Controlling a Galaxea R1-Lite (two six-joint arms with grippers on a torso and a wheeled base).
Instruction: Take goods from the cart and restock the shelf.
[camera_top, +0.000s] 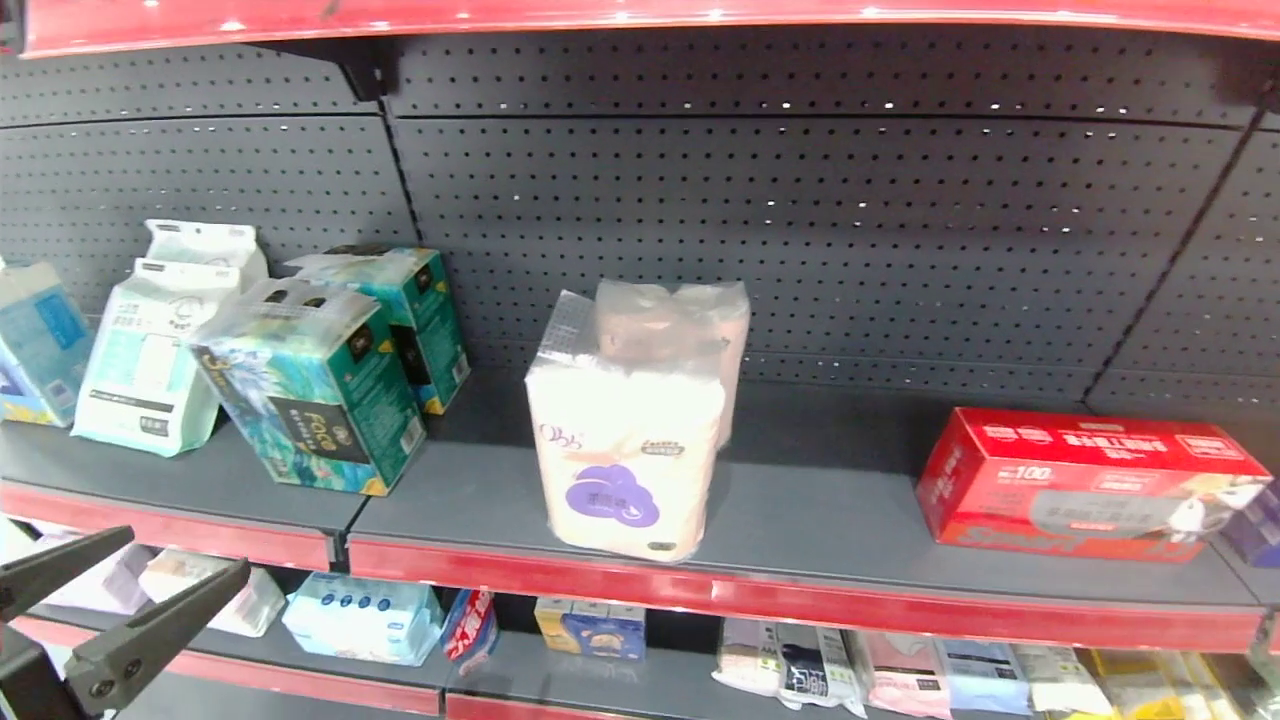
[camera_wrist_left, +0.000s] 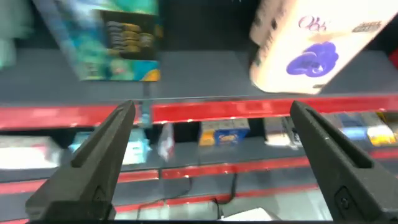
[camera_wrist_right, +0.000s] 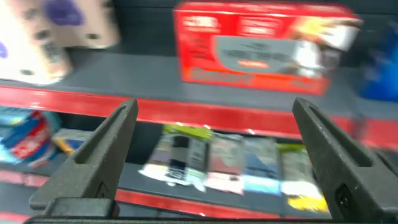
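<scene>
Shelf (camera_top: 800, 500) ahead; left tool (camera_wrist_left: 211, 118), right tool (camera_wrist_right: 214, 112) both spread wide.

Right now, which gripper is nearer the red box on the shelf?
Right. The right gripper faces the red box from just below its shelf edge; the left gripper hangs well to the left, below the green tissue box.
</scene>
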